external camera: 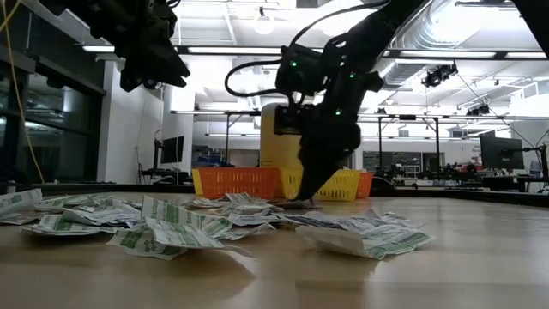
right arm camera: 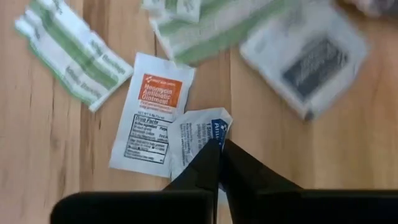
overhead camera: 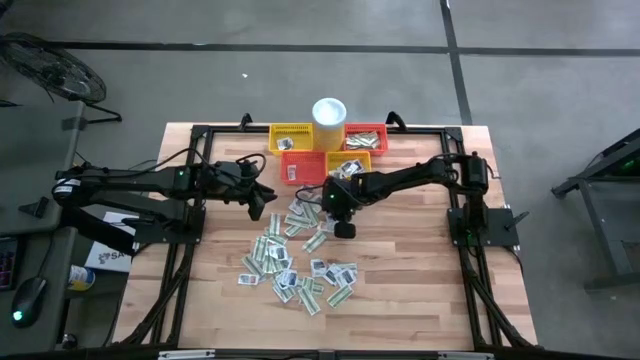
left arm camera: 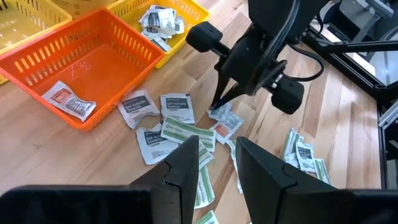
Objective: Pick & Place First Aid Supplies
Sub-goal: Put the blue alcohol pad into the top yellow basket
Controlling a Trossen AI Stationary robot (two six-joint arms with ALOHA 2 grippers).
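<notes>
The first aid supplies (overhead camera: pixel 295 255) lie scattered over the middle of the wooden table (overhead camera: pixel 420 290), a loose spread of flat sachets just in front of the mesh baskets (overhead camera: pixel 300 165); going from the left, the left gripper (overhead camera: pixel 268 196) hovers above the spread's left edge with its fingers parted and nothing between them; a few sachets already lie in the orange basket (left arm camera: pixel 81 59) and in a yellow one behind it; further right, the right gripper (overhead camera: pixel 343 229) is down at the table on the spread's right edge, its fingers pressed together on the corner of a blue-and-white sachet (right arm camera: pixel 198 140). That sachet lies straight ahead of the right fingertips, its long axis running roughly in line with the fingers, and it overlaps an orange-labelled sachet (right arm camera: pixel 151 112) just beside it; the right arm is plainly the nearer, so the coming lift looks to be its job, with the risk that the neighbour drags along. How much of the corner is truly pinched is hidden by the fingers themselves; the sachets' print is too small to read from above; the low view shows only the pile's edge, with the contact point masked by the arm.
</notes>
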